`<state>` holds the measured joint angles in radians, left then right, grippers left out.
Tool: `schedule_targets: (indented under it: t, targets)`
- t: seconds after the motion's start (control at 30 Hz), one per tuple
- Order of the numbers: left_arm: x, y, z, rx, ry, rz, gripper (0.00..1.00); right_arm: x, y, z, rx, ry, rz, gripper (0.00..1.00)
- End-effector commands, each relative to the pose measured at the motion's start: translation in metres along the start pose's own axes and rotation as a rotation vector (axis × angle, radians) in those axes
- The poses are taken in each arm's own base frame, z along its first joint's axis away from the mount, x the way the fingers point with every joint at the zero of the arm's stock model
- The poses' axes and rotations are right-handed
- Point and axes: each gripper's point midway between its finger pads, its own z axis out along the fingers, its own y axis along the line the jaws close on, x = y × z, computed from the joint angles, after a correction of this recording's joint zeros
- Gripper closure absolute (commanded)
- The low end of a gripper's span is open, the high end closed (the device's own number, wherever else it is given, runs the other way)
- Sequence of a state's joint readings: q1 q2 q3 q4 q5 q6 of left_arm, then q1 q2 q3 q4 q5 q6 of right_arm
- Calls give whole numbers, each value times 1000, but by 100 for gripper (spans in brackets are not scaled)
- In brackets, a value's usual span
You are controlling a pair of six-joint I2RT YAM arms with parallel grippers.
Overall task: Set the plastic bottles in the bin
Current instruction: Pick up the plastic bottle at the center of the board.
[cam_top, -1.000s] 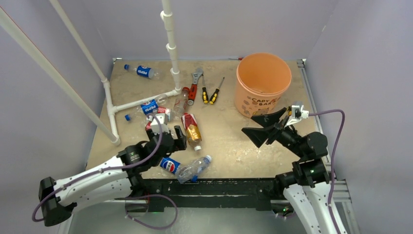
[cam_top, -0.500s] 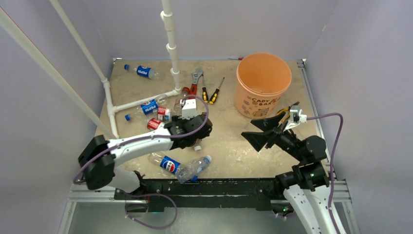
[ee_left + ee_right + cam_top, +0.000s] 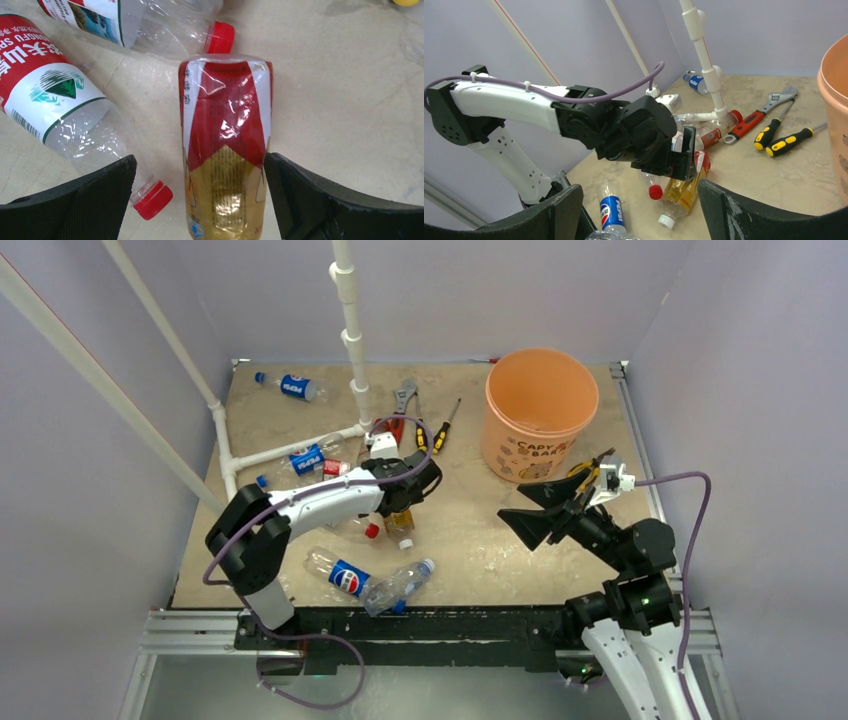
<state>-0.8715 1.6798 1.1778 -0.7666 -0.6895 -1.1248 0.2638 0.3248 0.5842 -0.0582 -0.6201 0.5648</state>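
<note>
left pincer [image 3: 199, 172] swung over gold-labelled bottle [image 3: 226, 125], spread astride it; cap points nearward.

Left arm [image 3: 320, 502]: swung out from the near-left corner, now stretched across the table.
Left gripper [image 3: 199, 165]: moved from beside the red-labelled bottles to over the empty clear plastic bottle with red-and-gold label [image 3: 225, 150]; jaws spread wider, one finger on each side of it.
Right arm [image 3: 640, 545]: drifted slightly toward the near edge.
</note>
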Motion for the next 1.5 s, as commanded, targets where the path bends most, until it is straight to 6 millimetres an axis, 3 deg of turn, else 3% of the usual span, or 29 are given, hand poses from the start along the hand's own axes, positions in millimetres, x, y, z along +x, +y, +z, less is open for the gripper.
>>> schedule_targets:
  t: [0.0,0.23,0.43,0.67,0.83,0.93,1.07,1.23,1.37,1.47]
  targets:
    - [-10,-8,9,2,29,-41,1,-14,13,-2,-33,-36,-32,12]
    - [-7,-13,34,-18,83,-41,1,-15,12,-2,-25,-34,-32,12]
    - [-3,-11,39,2,93,-57,4,-15,12,-3,-19,-33,-34,12]
    - [0,-13,36,67,92,-62,15,-14,12,-2,-22,-23,-37,12]
    - [2,-15,32,105,103,-64,29,-22,18,-2,-34,-25,-55,11]
    - [-8,-16,18,145,94,-85,37,-30,27,-2,-59,-27,-76,11]
    - [-38,-13,-16,233,30,-139,42,-42,39,2,-112,-29,-92,11]
    - [-76,-3,-68,370,-53,-217,43,-59,53,7,-161,-46,-103,11]
    - [-94,2,-105,535,-118,-306,43,-71,70,12,-266,-83,-61,11]
    - [-104,4,-133,695,-173,-379,43,-78,71,23,-301,-79,-31,11]
